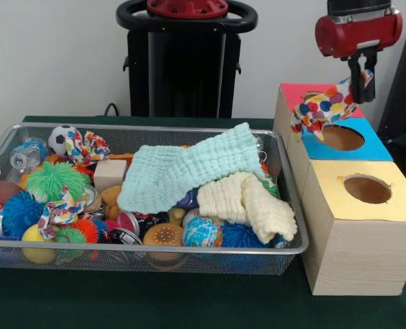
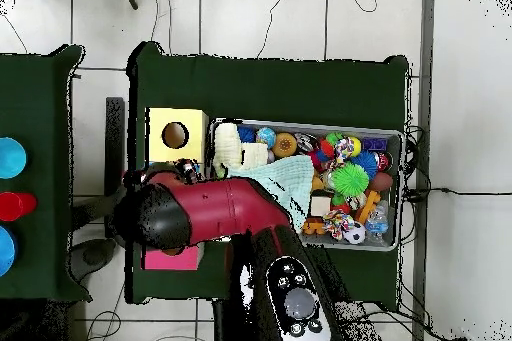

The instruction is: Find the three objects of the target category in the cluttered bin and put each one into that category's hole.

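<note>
The wire mesh bin (image 1: 293, 205) lies at the left, full of toys; it also shows in the overhead view (image 2: 392, 139). My gripper (image 1: 359, 82) is at the top right, shut on a corner of a polka-dot cloth bundle (image 1: 319, 106). The bundle hangs over the pink-topped box (image 1: 292, 89), hides most of its hole, and reaches the blue-topped box (image 1: 367, 147). Two more polka-dot bundles lie in the bin: one at the far left (image 1: 86, 145) and one at the near left (image 1: 59, 211). In the overhead view the arm (image 2: 215, 207) covers the gripper.
A mint waffle cloth (image 1: 189, 168) and a cream one (image 1: 247, 199) drape over the bin's right half. Spiky balls (image 1: 52, 179), a soccer ball (image 1: 62, 136) and a wooden block (image 1: 110, 173) lie at the left. The yellow-topped box (image 1: 339, 240) stands nearest, with its hole (image 1: 367, 188) open.
</note>
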{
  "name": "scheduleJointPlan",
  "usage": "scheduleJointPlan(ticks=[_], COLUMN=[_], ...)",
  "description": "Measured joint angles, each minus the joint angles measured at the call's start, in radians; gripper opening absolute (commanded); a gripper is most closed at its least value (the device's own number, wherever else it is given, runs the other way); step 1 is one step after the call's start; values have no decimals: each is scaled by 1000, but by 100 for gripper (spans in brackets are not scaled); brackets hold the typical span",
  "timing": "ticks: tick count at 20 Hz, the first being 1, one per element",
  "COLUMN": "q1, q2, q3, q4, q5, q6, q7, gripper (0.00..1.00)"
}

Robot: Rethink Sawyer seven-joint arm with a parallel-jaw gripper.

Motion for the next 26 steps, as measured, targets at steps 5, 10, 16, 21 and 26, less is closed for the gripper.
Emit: scheduleJointPlan(ticks=[5, 10, 16, 21, 26], q1=[26, 50, 66, 65, 53], q2=[-5, -24, -47, -56, -57], q3=[0, 1, 6, 25, 54], q4=[-49, -70, -75, -75, -77], q5=[30, 55, 111, 149, 154], q6=[34, 48, 50, 50, 49], q7=[0, 0, 0, 0, 0], gripper=[0, 0, 0, 0, 0])
